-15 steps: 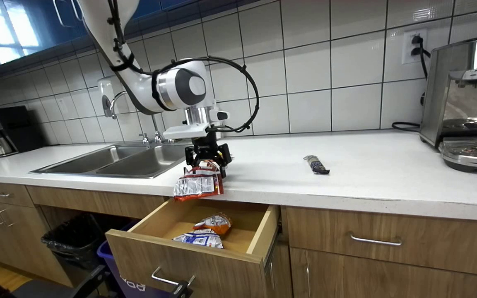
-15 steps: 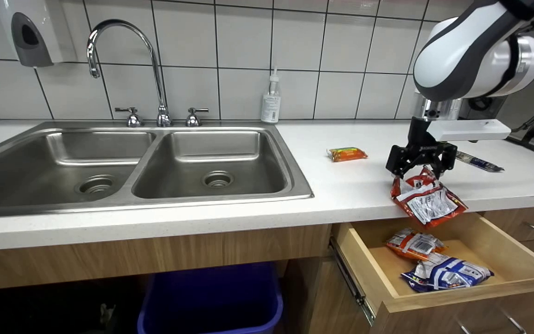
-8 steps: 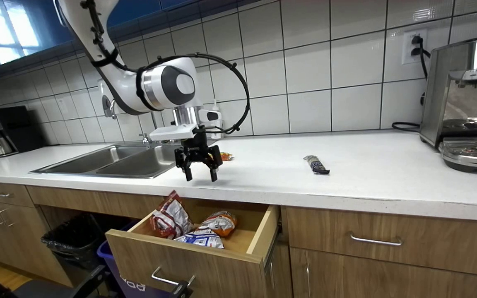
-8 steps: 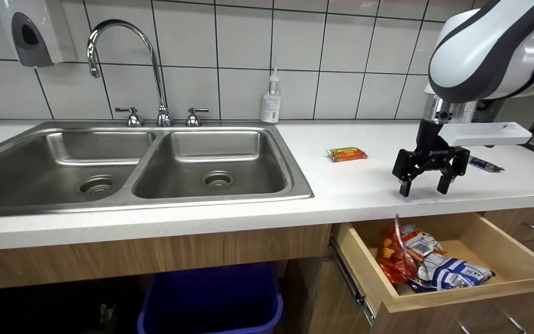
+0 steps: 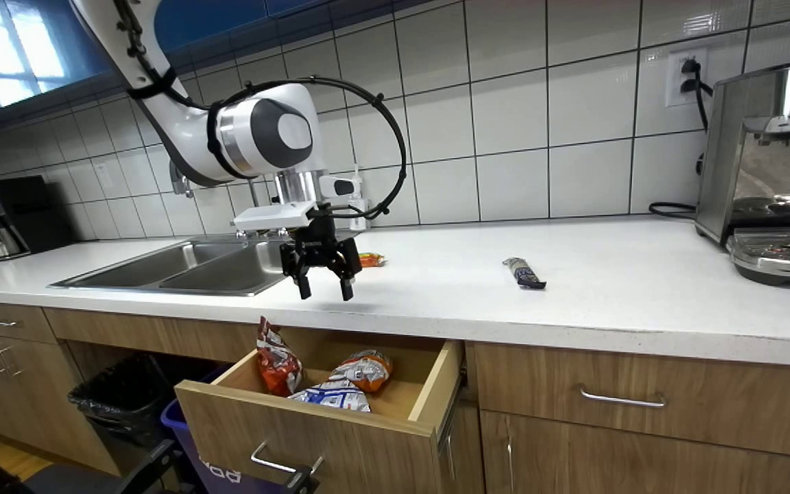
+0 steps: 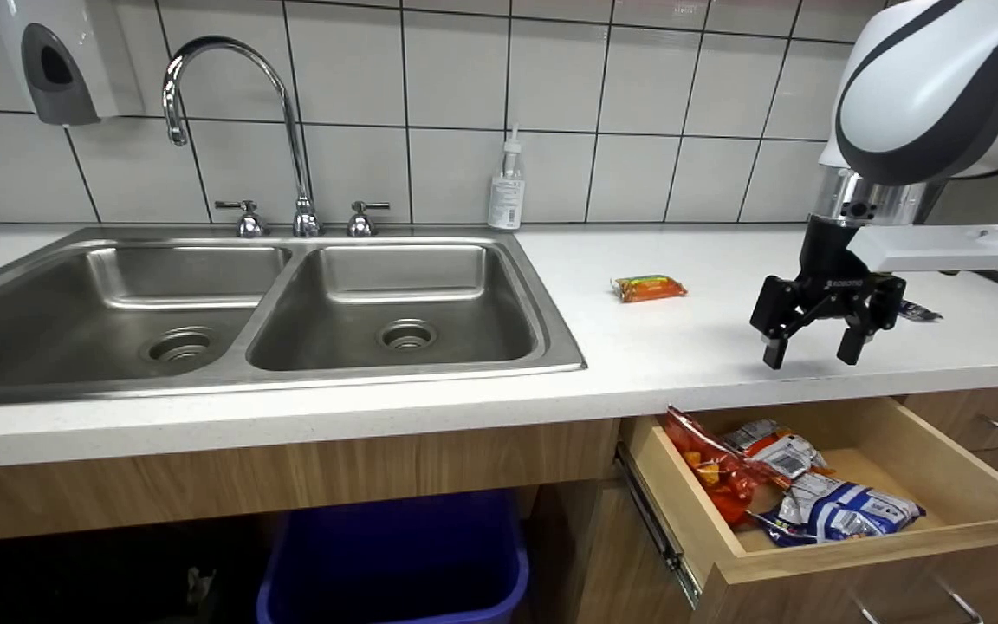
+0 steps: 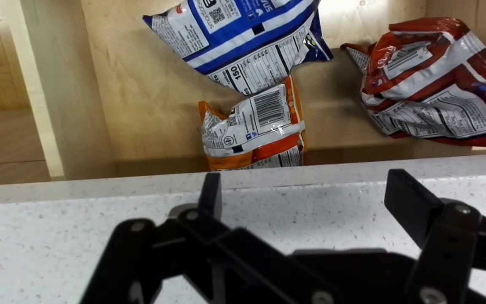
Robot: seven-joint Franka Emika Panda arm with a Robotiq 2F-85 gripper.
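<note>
The black two-finger gripper [image 5: 326,291] is held above the front strip of the white countertop [image 5: 436,274], left of centre in an exterior view; its fingers are spread wide and nothing is pinched between them. Nearest to it, in the open wooden drawer [image 5: 367,453] at the lower middle of that frame, three bags are seen: a red snack bag [image 7: 428,88] at the upper right of the wrist view, a blue-and-white snack bag [image 7: 247,42] at the top, and an orange snack bag [image 7: 253,131] just below that.

Most trouble is to be expected from the red snack bag. It is propped against a side wall of the drawer, its end raised above the rim, and in the wrist view the line of that wall is crossed by it. If the drawer is jolted, the bag could be tipped over the side, perhaps toward the blue waste bin [image 6: 395,555] at the bottom centre of an exterior view. If the drawer is pushed in with the bag so placed, the raised end could be caught by the counter's edge and crumpled or torn.

If the gripper is lowered straight down, its fingertips could be knocked against the countertop. By a wide swing of the arm, the orange-wrapped packet [image 6: 649,289] or the dark wrapped bar [image 5: 524,273] could be nudged.
</note>
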